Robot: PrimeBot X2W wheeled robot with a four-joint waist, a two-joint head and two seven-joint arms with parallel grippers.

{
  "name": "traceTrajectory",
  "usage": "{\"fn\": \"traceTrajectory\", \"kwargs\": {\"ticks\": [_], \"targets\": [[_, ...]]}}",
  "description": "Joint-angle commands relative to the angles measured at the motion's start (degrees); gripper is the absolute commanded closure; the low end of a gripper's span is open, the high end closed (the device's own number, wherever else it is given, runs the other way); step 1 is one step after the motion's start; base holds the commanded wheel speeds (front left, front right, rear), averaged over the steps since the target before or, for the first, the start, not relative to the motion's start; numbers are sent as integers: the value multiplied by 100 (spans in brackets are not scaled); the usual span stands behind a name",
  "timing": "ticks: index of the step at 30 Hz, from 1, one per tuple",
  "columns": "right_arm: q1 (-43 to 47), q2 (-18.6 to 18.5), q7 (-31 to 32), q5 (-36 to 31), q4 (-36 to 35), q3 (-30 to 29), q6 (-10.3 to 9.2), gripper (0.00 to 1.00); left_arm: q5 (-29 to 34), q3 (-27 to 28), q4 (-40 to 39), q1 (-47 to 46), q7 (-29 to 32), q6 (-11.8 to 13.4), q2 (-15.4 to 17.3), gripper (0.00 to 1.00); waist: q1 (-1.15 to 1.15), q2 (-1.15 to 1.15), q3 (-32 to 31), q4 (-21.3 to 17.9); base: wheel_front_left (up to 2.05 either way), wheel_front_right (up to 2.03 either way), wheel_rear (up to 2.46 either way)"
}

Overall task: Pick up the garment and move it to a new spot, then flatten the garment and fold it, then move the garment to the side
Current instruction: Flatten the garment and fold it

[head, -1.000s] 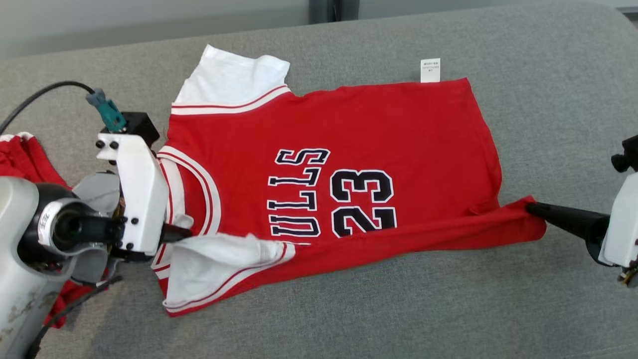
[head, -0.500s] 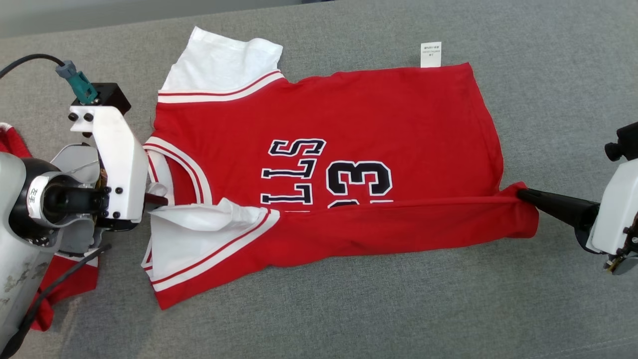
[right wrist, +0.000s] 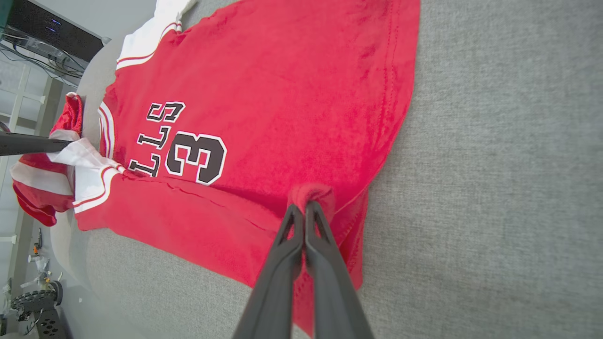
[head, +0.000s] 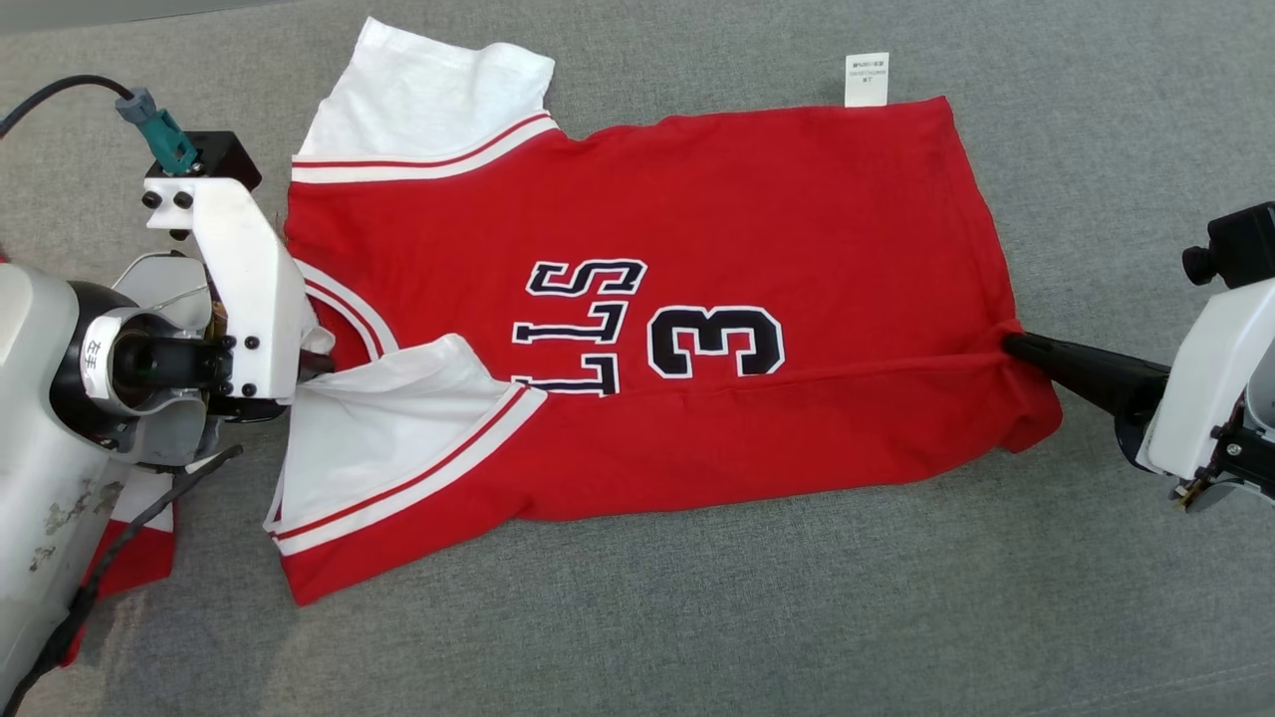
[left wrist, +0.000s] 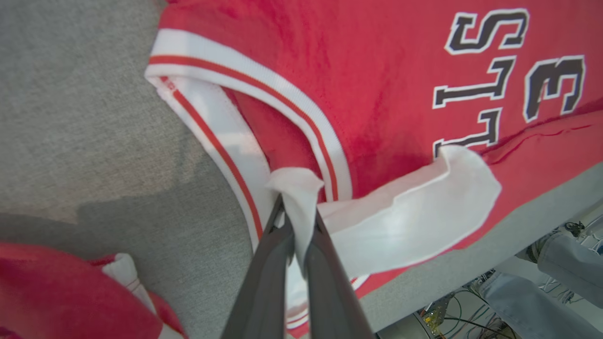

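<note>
Fold in progress on the red basketball jersey (head: 717,189), which is lying spread on the grey fabric-covered counter (head: 697,617) between the two grippers. The left gripper (left wrist: 297,226) is clamping a bunch of the white sleeve (head: 398,428) between its fingers (left wrist: 268,273). The right gripper (right wrist: 306,207) is pinching a tuck of the red hem, its fingers pressed together on the cloth. A doubled-over band of fabric is running from one set of fingertips to the other and is partly covering the lettering.

Risks, as judged:
- **Loss of grip:** the right-hand bite is looking small, just a nub of hem at the fingertips. Extra tension along the band is likely to pull it free and let that end drop back.
- **Crooked crease:** the sleeve ahead of the left fingers is bunching rather than lying flat, so the collar end is likely to crease unevenly.
- **Skewed fold:** uneven travel of the two arms is likely to set the fold line askew.
- **Snagging:** a second red garment (left wrist: 70,292) is lying beside the base of the left fingers, and a low withdrawal is risking catching it.
</note>
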Motion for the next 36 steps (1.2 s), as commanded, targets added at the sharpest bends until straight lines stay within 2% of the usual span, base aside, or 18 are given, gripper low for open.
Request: {"fn": "traceTrajectory", "kwargs": {"ticks": [1,2,3,4,5,6,11,16,22,26,29,32,36], "targets": [[-71,46,-89,-63,49,-41,3,100,36,8,65,-137,-89,-63,-32,83,0,0,8,-4,0,0,0],[-70,62,-119,-92,67,-45,3,76,44,4,99,-143,-120,-91,-50,62,0,0,5,-4,0,0,0],[-61,73,-134,-103,84,-45,3,54,41,-4,131,-143,-128,-105,-68,48,0,0,-3,-3,0,0,0],[-61,73,-134,-103,84,-45,3,54,41,-4,131,-143,-128,-105,-68,48,0,0,-3,-3,0,0,0],[-64,86,-171,-119,89,-48,3,4,28,-8,160,-148,-147,-126,-84,0,0,0,-16,0,0,0,0],[-72,105,-225,-156,84,-62,3,0,56,-21,187,-167,-175,-155,-86,0,0,0,-35,5,0,0,0],[-27,172,-606,-277,11,-122,3,0,56,-85,295,-155,-167,-242,-87,0,0,0,-183,35,0,0,0],[114,138,-1216,-408,24,-229,3,0,121,-38,269,-72,-413,-345,-34,0,0,0,-379,80,0,0,0],[376,17,-1951,-590,149,-256,3,0,295,100,53,246,-1289,-620,73,0,0,0,-695,104,0,0,0],[618,-116,-2444,-823,343,-185,3,0,230,305,-224,712,-1888,-687,118,0,0,0,-897,123,0,0,0],[830,-83,-2778,-946,611,-166,3,0,614,332,-481,1147,-2627,-638,221,0,0,0,-1041,146,0,0,0],[1086,-2,-2946,-922,763,-190,3,0,773,398,-726,1678,-3298,-542,179,0,0,0,-1159,189,0,0,0],[1449,97,-3019,-829,762,-153,3,0,1086,414,-976,2319,-4033,-274,134,0,0,0,-1251,261,0,0,0]]}}
